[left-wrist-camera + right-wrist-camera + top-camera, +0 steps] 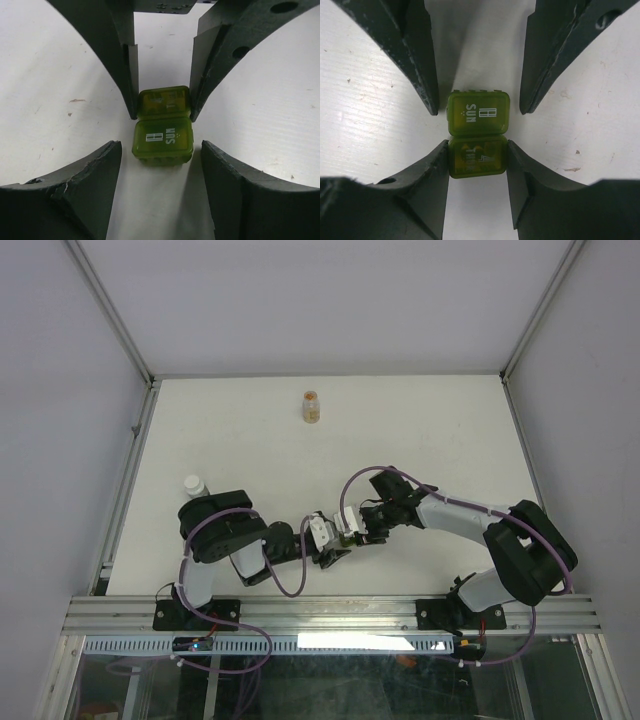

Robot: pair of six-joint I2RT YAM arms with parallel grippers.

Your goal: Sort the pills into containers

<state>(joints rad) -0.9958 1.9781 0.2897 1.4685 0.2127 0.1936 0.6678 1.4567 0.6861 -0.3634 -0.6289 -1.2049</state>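
Grey walls stand around a white table. Only the top view shows the whole table. Far back on it sits one small clear bottle with the orange pills inside. One vial with a white cap stands near the left arm. The two wrist views show neither of these.

From the top, the two arms meet near the front of the table. The green box between them is just a tiny speck there. The wrist views show it big. The green box lies flat on the table and has two square parts joined in a row. One part reads SUN. The writing on the other part is blurry and hard to read.

The right gripper squeezes the blurry part, with a finger touching each side. The left gripper is open around the SUN part. A thin bit of white table shows between each finger and the box.

The green walls are cloudy, so what is inside the box cannot be told. The pills are far too small to count. The wrist views cut off all four fingers at the edges.

Counted: two arms, two grippers, one green box with two parts, one bottle, one vial.
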